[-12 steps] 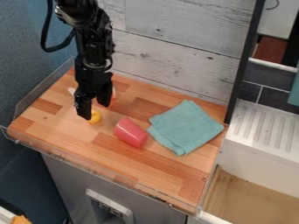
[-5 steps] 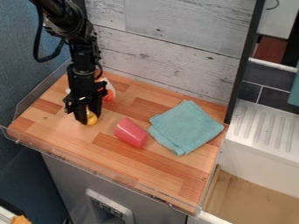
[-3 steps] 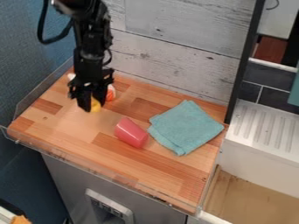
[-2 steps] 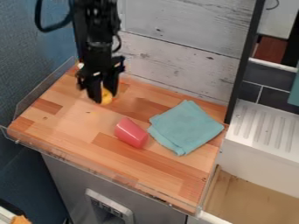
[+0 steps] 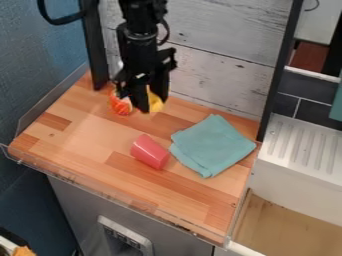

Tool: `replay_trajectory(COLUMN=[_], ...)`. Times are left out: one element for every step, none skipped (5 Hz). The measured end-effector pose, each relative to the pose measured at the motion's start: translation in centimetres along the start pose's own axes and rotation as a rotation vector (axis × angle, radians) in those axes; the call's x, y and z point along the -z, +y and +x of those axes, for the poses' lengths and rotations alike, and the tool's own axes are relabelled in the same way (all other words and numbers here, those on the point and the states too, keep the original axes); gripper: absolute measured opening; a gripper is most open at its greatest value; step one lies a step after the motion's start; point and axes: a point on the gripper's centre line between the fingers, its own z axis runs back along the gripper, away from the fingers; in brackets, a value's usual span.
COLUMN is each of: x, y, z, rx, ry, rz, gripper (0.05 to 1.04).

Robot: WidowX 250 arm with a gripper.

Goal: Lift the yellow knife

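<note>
"Across the middle of the wooden counter point(image 5: 100, 145), a red cup point(image 5: 150, 151) lies tipped over; folded teal cloth point(image 5: 212, 145) just beside it!"

"And farther back, the black gripper point(image 5: 153, 103) hangs pointing down; the yellow knife point(image 5: 156, 102) is pinched between its fingers; near them, an orange-and-white object point(image 5: 121, 104); behind everything, the pale plank wall point(image 5: 220, 75)!"

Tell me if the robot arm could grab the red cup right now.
Probably not: the hand seems occupied by the yellow knife. Otherwise the way looks free, with nothing standing between it and the red cup.
</note>
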Motion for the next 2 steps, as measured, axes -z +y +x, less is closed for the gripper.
replay_trajectory(x=[-0.4, 0.5], y=[0.8, 1.9], z=[-2.6, -4.7], rx=[-0.065, -0.096], ry=[0.019, 0.062], rz=[0.005, 0.035], gripper=[0.488, 0.488])
